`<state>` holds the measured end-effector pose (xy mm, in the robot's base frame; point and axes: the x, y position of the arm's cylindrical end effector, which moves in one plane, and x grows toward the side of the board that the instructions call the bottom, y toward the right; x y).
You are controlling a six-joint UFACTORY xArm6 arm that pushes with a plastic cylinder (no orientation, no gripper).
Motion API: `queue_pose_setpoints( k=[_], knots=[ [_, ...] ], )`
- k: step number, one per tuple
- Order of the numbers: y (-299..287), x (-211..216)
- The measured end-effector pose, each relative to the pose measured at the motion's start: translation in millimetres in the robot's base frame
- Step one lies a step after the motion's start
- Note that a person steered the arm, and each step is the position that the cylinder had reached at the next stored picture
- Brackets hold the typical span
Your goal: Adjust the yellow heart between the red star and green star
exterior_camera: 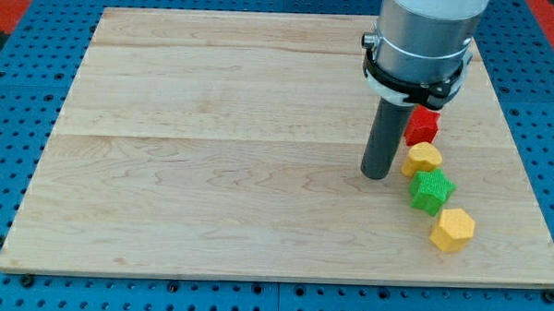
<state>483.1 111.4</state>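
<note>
My tip (379, 177) stood on the wooden board (212, 153) toward the view's right, a bare rod end with nothing to open or close, pressing on no block that I could make out. Just to its right lay the yellow heart (422, 159), close beside the rod but, as far as the view showed, with a thin gap between them. So the heart lay to the view's right of my tip and very slightly higher, and that was the bearing any push would have to work from. The heart sat in a slanting line of blocks: the red star (423, 125) just above it, partly hidden behind the arm's collar, and the green star (432, 190) just below and a little right of it, both seemingly touching or nearly touching the heart. Further down and right lay a yellow hexagon (453, 229), near the green star. By my judgement the heart was already between the two stars, bulging a little to the left of their line, so only a short nudge rightward from my tip seemed called for, gently enough not to scatter the stars
</note>
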Motion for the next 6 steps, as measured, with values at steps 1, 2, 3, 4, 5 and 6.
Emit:
queue_pose_setpoints(
  k=[1,2,3,4,5,6],
  knots=[
    [0,-12],
    [-3,-12],
    [-12,-12],
    [-9,-13],
    [-9,-13],
    [-1,-7]
  ],
)
